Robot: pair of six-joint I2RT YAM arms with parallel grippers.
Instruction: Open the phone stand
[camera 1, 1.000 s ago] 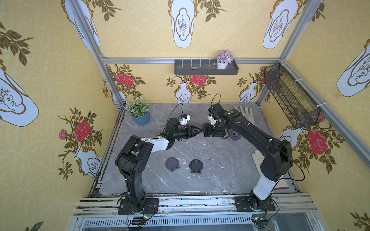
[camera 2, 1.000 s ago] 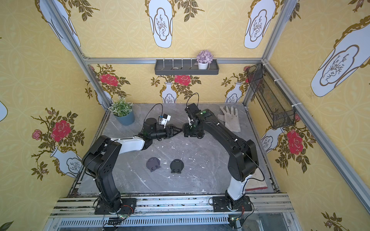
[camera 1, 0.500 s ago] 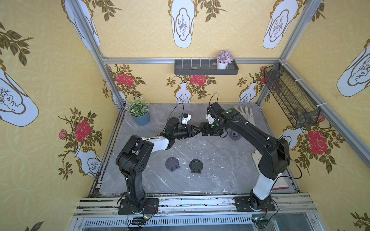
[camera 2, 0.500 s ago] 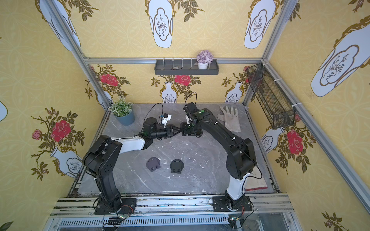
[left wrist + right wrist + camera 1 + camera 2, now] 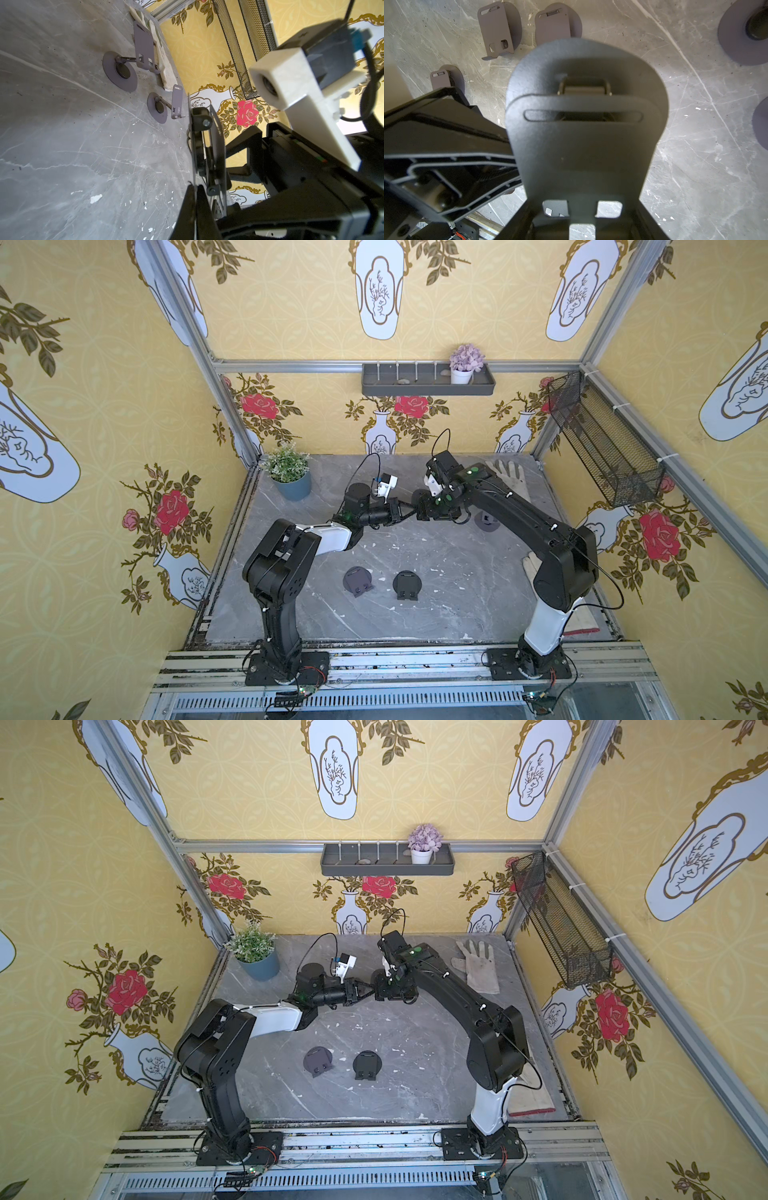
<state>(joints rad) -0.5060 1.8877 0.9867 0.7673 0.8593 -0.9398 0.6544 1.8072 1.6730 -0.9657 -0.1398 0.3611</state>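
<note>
In both top views the two arms meet over the back half of the table [image 5: 457,593]. The left gripper [image 5: 408,512] and the right gripper [image 5: 419,509] stand tip to tip, but what is between them is too small to tell there. Near the front edge lie a flat stand [image 5: 357,581] and a second flat stand [image 5: 407,584], both well apart from the arms.

The left wrist view gives what the top views do not. The phone stand [image 5: 218,145] is between the two grippers, almost folded, with its two plates close together. The left gripper's jaws are fully closed on the thin edge of one plate. The right gripper's fingers [image 5: 245,139] reach it from the opposite side. Farther away, two opened stands [image 5: 124,70] stand on the table with their plates raised.

The right wrist view shows the phone stand from very near, a little blurred. The right gripper holds it at the lower end, its jaws partly apart with the plate between them. The left gripper comes in from the side and touches the stand's edge.

One second ago the left gripper's jaws were open and a small gap separated the grippers. Now the jaws are closed and the gap is gone. The flat stands have not moved.
</note>
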